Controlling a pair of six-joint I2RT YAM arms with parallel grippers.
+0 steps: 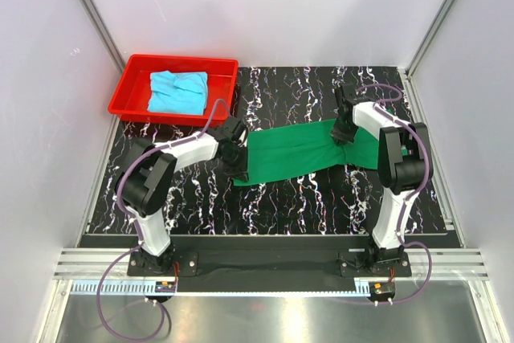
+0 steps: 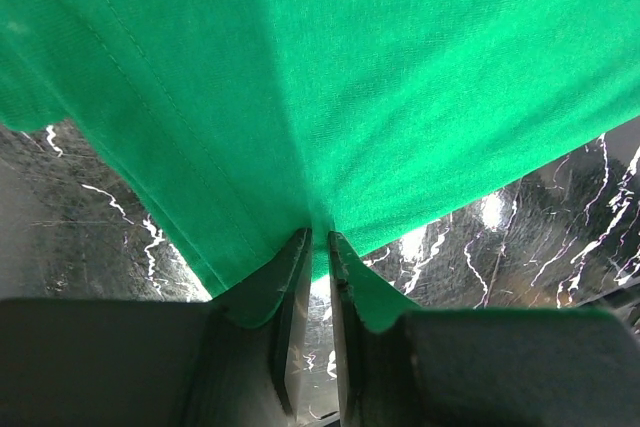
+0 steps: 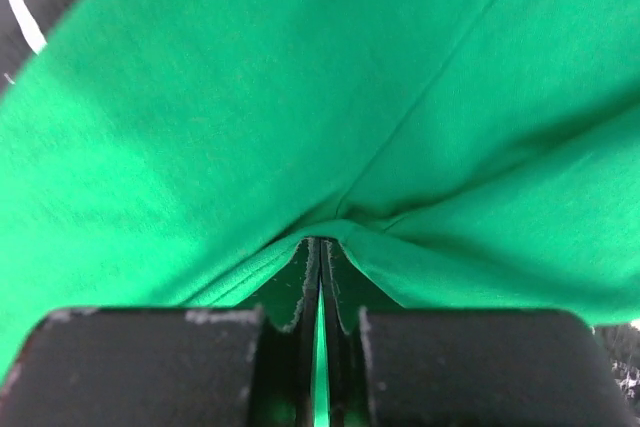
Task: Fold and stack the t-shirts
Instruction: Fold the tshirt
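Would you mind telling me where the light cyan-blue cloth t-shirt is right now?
In the top external view, the light cyan-blue cloth t-shirt lies bunched inside the red plastic tray, at the far-left corner of the black marbled table.

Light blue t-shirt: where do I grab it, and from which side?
Probably best to pinch a raised wrinkle on the light blue t-shirt, coming straight down: it lies crumpled inside the red tray, whose walls block a sideways approach.

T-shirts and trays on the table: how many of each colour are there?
green t-shirt: 1
light blue t-shirt: 1
red tray: 1
Total: 3
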